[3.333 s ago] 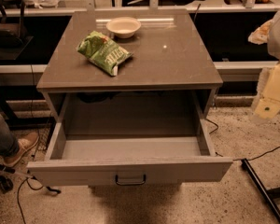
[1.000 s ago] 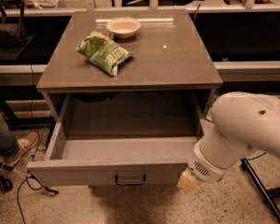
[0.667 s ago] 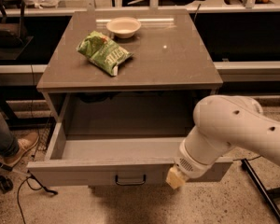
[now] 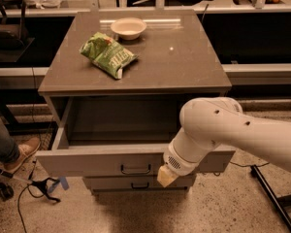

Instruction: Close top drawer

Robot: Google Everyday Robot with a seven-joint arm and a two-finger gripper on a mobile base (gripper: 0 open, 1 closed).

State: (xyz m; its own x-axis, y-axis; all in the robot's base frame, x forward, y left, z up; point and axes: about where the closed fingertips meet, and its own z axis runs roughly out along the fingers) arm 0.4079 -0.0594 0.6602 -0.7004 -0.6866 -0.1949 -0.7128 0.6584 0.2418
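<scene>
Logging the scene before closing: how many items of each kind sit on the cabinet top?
Bowl: 1
Green snack bag: 1
Total: 2
The tool is at the front of the top drawer, right of centre.

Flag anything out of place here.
The wide grey wood-look top drawer stands pulled far out. The end effector sits at its front panel, right of the small dark loop handle. Nothing looks spilled or damaged.

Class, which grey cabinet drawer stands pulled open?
The top grey wood-look drawer, pulled out; the lower drawer sits further in. The gripper is at the top one's front.
</scene>
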